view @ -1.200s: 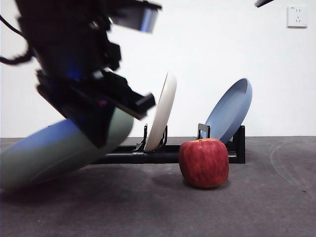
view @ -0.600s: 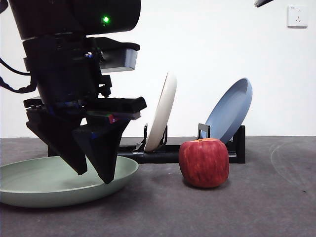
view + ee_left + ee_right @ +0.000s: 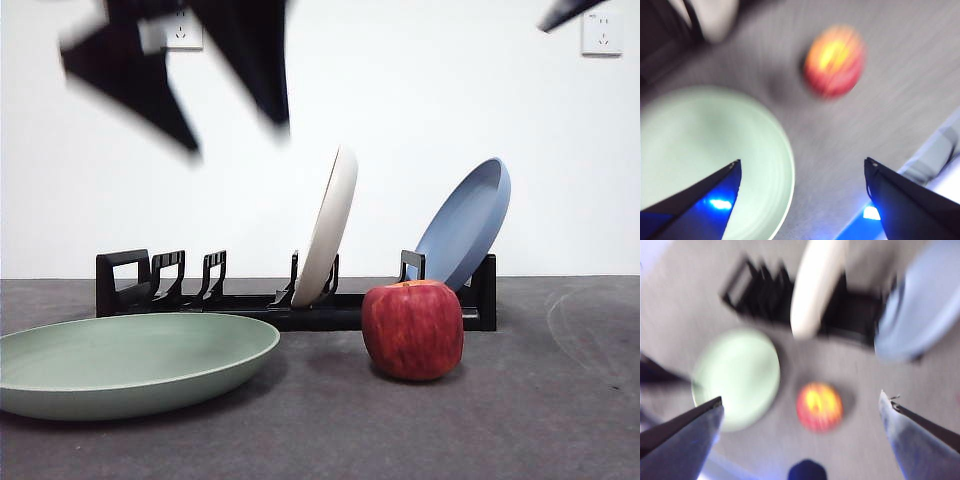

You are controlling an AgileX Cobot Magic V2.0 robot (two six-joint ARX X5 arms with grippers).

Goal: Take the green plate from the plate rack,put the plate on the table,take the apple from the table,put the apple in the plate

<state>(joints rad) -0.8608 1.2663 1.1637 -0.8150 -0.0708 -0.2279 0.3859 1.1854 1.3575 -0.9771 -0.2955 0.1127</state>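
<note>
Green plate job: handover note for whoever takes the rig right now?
Left gripper: jaws open, empty, raised above the large pale sage green plate.
Right gripper: jaws open, empty, high over the scene.
The green plate lies flat on the dark grey table, out of the long black plate rack. A cream-white plate and a blue plate stand in the rack.
The dark red apple sits on the table beside the green plate, apart from it.
Done: plate out and set down. Left: pick the apple, put it in the plate.

Green plate [image 3: 130,365] flat on table [image 3: 540,420]; red apple [image 3: 413,329] upright beside it, before plate rack [image 3: 300,305].
</note>
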